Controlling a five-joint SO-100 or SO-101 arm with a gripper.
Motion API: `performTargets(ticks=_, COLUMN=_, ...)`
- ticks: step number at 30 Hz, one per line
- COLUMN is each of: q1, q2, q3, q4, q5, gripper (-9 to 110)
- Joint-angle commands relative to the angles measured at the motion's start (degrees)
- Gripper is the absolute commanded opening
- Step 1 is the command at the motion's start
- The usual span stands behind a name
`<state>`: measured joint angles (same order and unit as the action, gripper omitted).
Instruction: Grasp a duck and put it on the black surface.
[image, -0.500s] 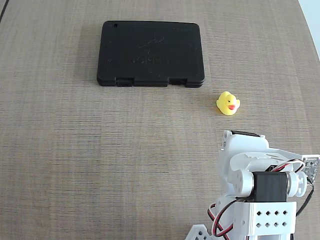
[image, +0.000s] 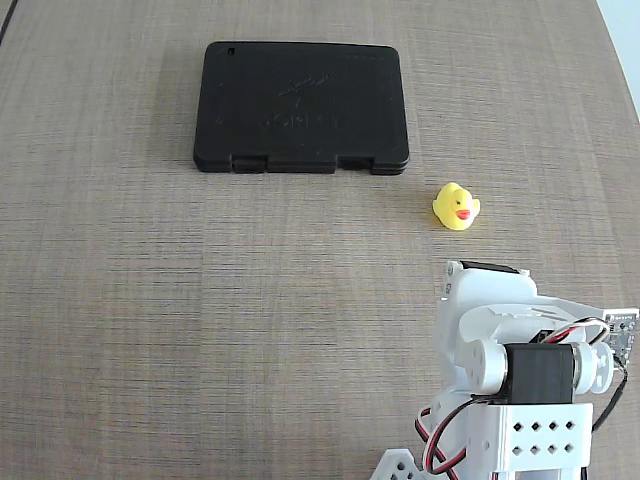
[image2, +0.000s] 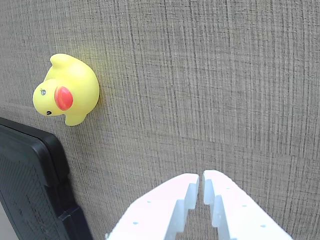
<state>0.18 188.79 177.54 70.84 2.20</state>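
White printed arm (image: 500, 330) with black servo block, red-black-white cables, perforated bracket; the claw (image2: 201, 181) has white, seemingly ridged fingers.

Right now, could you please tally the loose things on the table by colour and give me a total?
Yellow: 1, the rubber duck
Black: 1, the flat plastic case
Total: 2

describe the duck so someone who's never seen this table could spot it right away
In the fixed view, find the black case on the wood-grain table. Just past its lower right corner sits the duck. It is tiny, bright yellow, orange-beaked, the only colourful thing there.
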Motion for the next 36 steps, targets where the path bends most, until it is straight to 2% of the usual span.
performTargets(ticks=1, q1=-0.62, q2=3.78, q3=-2.37, q4=0.18, q5=-0.26, gripper=-1)
performTargets(ticks=15, q1=-0.62, q2=-3.34, q3=-6.06, q4=-0.26, q5=-0.35, gripper=-1)
performTargets(ticks=22, q1=-0.26, q2=-17.23, q3=-11.69, q4=-9.84, q5=-0.35, gripper=1)
performTargets(ticks=32, q1=-0.09, q2=-48.6, q3=-19.25, q4=-27.86, q5=0.35, gripper=30)
performTargets(ticks=36, q1=0.09, q2=-59.68, q3=-23.55, q4=-31.38, q5=0.53, gripper=35)
